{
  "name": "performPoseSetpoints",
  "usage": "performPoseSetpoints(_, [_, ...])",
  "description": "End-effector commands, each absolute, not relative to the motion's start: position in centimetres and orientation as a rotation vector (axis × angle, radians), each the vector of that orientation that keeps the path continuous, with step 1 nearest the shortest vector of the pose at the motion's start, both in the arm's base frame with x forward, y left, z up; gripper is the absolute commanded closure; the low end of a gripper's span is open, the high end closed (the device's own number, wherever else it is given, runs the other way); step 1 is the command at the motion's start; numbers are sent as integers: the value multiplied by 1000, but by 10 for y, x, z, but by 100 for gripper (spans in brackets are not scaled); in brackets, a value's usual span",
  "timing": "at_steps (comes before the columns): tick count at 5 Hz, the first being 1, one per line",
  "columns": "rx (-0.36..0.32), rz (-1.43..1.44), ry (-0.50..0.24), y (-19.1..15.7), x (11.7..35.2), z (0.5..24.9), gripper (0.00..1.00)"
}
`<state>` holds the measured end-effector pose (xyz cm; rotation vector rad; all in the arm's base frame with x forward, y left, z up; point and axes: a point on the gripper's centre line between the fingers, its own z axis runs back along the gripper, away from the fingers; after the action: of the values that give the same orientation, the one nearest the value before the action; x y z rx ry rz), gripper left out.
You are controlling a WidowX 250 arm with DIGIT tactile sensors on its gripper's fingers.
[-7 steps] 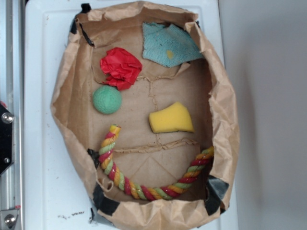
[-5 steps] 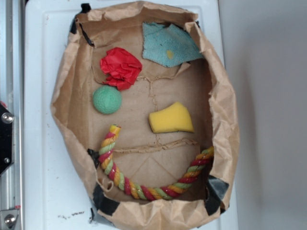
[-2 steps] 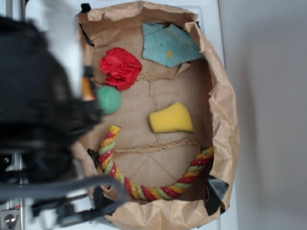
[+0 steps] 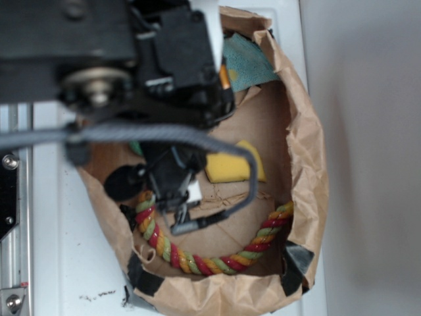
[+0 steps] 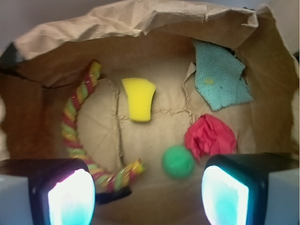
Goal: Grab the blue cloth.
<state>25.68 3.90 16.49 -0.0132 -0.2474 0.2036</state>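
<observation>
The blue cloth (image 5: 218, 79) lies flat at the far right of the paper bag's floor in the wrist view, with a small yellow spot on it. In the exterior view only its right part (image 4: 248, 62) shows past the black arm (image 4: 131, 59). My gripper (image 5: 147, 199) is open, and both lit pads (image 5: 70, 199) frame the bottom of the wrist view with nothing between them. It hovers high over the bag's near side, well apart from the cloth.
A crumpled red cloth (image 5: 210, 137) and a green ball (image 5: 178, 161) lie between my gripper and the blue cloth. A yellow sponge (image 5: 138, 98) and a striped rope (image 5: 75, 126) lie to the left. The brown paper bag's walls (image 5: 140, 18) ring everything.
The arm has swept in from the left and now hangs over the bag, hiding the red cloth, the ball and part of the blue cloth in the exterior view. The objects have not moved.
</observation>
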Motion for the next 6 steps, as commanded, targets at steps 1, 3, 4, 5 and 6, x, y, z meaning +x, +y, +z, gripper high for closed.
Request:
performPoseSetpoints(1, [-31,258,-278,57,264,173,0])
performPoseSetpoints(3, [-31,258,-278,57,264,173,0])
performPoseSetpoints(4, [-31,258,-278,57,264,173,0])
performPoseSetpoints(5, [-31,258,-278,57,264,173,0])
performPoseSetpoints(6, [-42,337,-365,64,274,146,0])
